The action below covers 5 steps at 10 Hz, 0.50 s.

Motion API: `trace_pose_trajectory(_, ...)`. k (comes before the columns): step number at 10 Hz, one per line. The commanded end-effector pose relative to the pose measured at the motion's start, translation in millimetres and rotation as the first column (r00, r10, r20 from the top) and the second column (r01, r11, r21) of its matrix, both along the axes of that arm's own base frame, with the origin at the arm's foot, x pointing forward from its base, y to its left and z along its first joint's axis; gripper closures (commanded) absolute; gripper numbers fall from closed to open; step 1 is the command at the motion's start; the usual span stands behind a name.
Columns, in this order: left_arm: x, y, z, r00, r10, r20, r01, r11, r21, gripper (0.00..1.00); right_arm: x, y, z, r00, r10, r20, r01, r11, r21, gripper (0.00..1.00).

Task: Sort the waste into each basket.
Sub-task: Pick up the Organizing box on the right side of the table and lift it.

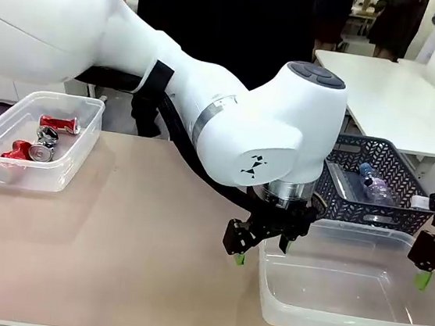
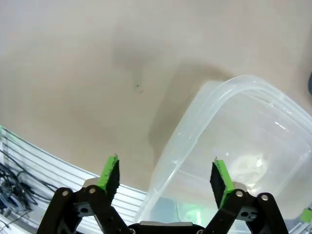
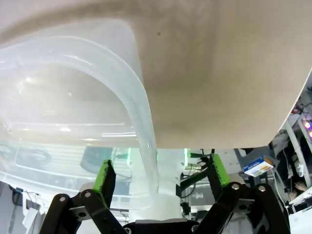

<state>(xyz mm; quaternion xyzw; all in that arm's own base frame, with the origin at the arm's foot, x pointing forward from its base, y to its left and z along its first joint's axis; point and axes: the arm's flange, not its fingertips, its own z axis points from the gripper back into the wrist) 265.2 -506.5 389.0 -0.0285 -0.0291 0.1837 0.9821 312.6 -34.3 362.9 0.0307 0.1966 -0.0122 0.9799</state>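
Front view has the bottle (image 1: 375, 185) lying on its side in the grey basket (image 1: 360, 152) just behind the empty tub (image 1: 325, 321). Its cap end points back-left, so the long axis runs diagonally down toward the tub's far rim. It looks light and thin-walled to me (probably slick and easy to dent too). I'd pinch it across the middle of the body, square to that axis, and go easy on the squeeze. Left gripper (image 1: 262, 251) hangs over the tub's left end, fingers spread, nothing in them. Right gripper (image 1: 425, 269) sits at the tub's right end, also spread and empty, with the rim running between its fingers in the right wrist view. Crushed cans (image 1: 57, 123) sit in the other tub (image 1: 88, 128), well off to the left of the empty one.
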Motion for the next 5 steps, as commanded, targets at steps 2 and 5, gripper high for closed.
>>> trace_pose_trajectory(2, -0.4, -9.0, -4.3, 0.999, 0.042, 0.028, -0.042, 0.999, -0.002, 1.0, -48.3, 3.8, -24.4, 0.998, 0.004, 0.066, -0.005, 1.0, 0.019, 1.0)
trace_pose_trajectory(5, -3.9, -6.9, -3.9, 0.999, -0.021, 0.046, 0.021, 1.0, -0.009, 0.86, -49.6, 4.5, -24.1, 0.997, -0.019, 0.072, 0.017, 1.0, 0.024, 1.0)
